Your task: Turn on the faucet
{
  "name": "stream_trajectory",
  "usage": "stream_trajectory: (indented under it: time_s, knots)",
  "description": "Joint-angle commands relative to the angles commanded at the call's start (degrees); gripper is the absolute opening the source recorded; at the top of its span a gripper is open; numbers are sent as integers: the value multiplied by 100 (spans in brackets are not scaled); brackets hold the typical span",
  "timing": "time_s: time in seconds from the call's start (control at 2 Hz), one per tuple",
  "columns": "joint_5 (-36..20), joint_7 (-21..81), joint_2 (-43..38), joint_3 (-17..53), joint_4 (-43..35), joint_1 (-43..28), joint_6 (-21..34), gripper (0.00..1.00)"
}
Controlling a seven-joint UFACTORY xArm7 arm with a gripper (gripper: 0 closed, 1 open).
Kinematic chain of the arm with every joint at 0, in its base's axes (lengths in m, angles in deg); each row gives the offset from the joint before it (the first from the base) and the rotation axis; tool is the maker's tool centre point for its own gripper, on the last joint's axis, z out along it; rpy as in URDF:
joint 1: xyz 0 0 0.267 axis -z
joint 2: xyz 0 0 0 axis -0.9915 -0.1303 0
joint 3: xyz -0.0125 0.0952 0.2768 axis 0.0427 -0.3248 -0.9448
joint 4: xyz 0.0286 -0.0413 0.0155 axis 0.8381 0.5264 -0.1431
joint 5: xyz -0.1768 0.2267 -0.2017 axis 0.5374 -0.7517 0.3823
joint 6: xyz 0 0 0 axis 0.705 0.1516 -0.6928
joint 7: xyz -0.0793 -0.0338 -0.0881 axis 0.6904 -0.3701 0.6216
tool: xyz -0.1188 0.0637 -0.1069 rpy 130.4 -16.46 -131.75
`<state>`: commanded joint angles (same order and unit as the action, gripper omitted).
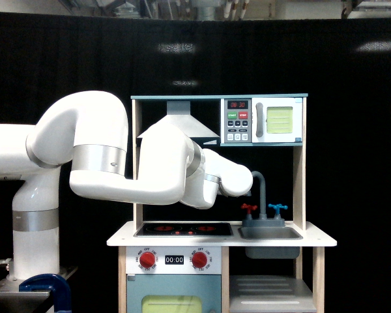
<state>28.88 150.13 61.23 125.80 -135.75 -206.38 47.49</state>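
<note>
The white arm reaches across from the exterior view's left, its last joint ending right in front of the faucet; the pincer itself is hidden behind that rounded last segment, so I cannot tell whether it is spread or pressed together, nor whether it touches anything. The faucet stands at the back of the grey sink, which is set into the white tabletop of a toy kitchen; only the upright pipe and part of its curve show, the tip of the spout being covered by the arm's end. At the pipe's foot sit two cross-shaped handles: the red handle at about 10 o'clock from the base, the blue handle at about 2 o'clock; both stand clear of the arm, which hangs above the red one. At 9 o'clock from the sink lies the black stove top with red rings; under it, on the front panel, two red knobs flank a small digital clock. At 12 o'clock above the sink hangs a toy microwave with a yellow-green door; at 10 o'clock from the faucet, partly behind the arm, is a white hood. A black curtain fills the background.
</note>
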Motion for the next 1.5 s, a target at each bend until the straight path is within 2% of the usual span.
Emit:
stream_trajectory:
  time_s: [1.0,1.5]
  knots:
    - [516,-281,232,177,-1136,-121,968,100]
    - [680,-447,240,109,-1267,75,1282,100]
